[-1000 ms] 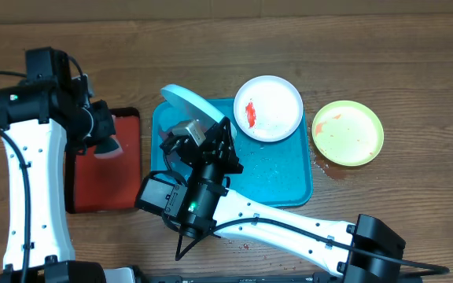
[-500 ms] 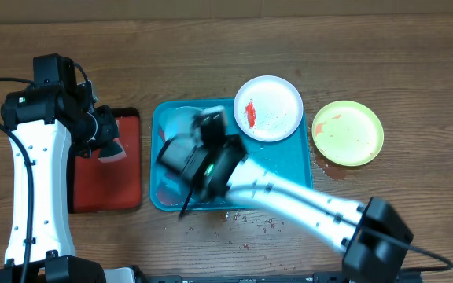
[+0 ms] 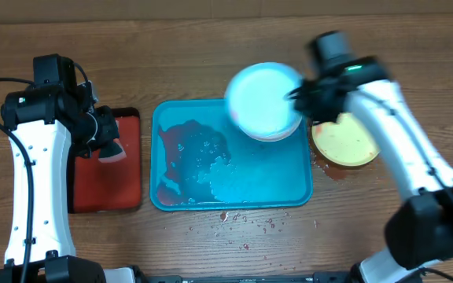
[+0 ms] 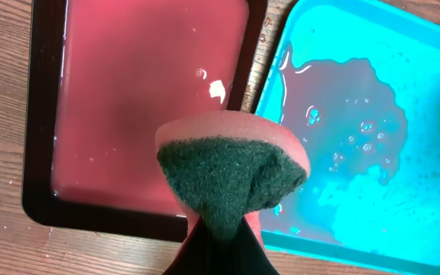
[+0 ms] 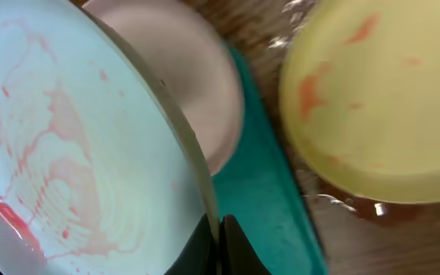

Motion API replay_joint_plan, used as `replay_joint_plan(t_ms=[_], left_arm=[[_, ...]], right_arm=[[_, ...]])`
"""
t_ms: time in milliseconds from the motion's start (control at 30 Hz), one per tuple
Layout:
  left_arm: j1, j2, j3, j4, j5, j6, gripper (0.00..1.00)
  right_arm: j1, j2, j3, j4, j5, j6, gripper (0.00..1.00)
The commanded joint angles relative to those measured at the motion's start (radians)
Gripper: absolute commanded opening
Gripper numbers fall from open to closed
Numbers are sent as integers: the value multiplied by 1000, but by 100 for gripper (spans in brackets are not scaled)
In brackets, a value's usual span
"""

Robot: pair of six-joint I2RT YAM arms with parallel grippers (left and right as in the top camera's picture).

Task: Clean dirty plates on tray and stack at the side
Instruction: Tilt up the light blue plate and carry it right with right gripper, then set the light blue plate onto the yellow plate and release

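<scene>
Rim of blue plate (image 3: 262,101) pinched in closed right end effector (image 5: 218,243), over white plate (image 5: 201,99); yellow plate (image 3: 351,145) just beside, toward right edge of tabletop (image 3: 211,47); left end effector (image 4: 214,243) clamps sponge (image 4: 231,172).

Robotics lab bench: wooden table (image 3: 415,47), two white arms (image 3: 30,181)

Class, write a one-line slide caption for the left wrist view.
Left fingers pinch a green-faced pink sponge over the gap between a liquid-filled red tray and the puddled turquoise tray.
</scene>
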Motion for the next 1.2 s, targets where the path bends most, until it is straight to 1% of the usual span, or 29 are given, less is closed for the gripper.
replay_joint_plan(t_ms=[0, 133, 367, 500, 667, 700, 733, 767, 800, 933, 1033, 1167], left_arm=[[3, -13, -3, 4, 7, -30, 4], [3, -13, -3, 5, 6, -33, 4], [3, -13, -3, 5, 6, -33, 4], [3, -13, -3, 5, 6, -33, 4], [3, -13, -3, 4, 6, -33, 4], [3, -13, -3, 4, 6, -33, 5], [3, -13, -3, 4, 6, -33, 4], [3, -13, -3, 4, 6, -33, 4], [3, -13, -3, 4, 7, -33, 4], [3, -13, -3, 4, 7, -33, 4], [3, -13, -3, 4, 8, -37, 4], [0, -13, -3, 4, 8, -37, 4]], right_arm=[[-136, -37, -14, -31, -85, -100, 4], [-256, -37, -100, -37, 9, -104, 4], [-423, -37, -301, 81, 11, -104, 4], [-481, -37, -370, 158, 11, -105, 4], [-492, -37, -422, 229, 11, -105, 5], [-492, -37, -427, 237, 11, -105, 14], [-492, -37, -427, 242, 11, -104, 27], [-491, -37, -427, 246, 8, -105, 34], [-492, -37, -426, 250, -4, -105, 37], [-491, -37, -404, 262, -158, -193, 37], [-474, -37, -337, 254, -257, -238, 40], [-387, -37, -266, 259, -315, -246, 42]])
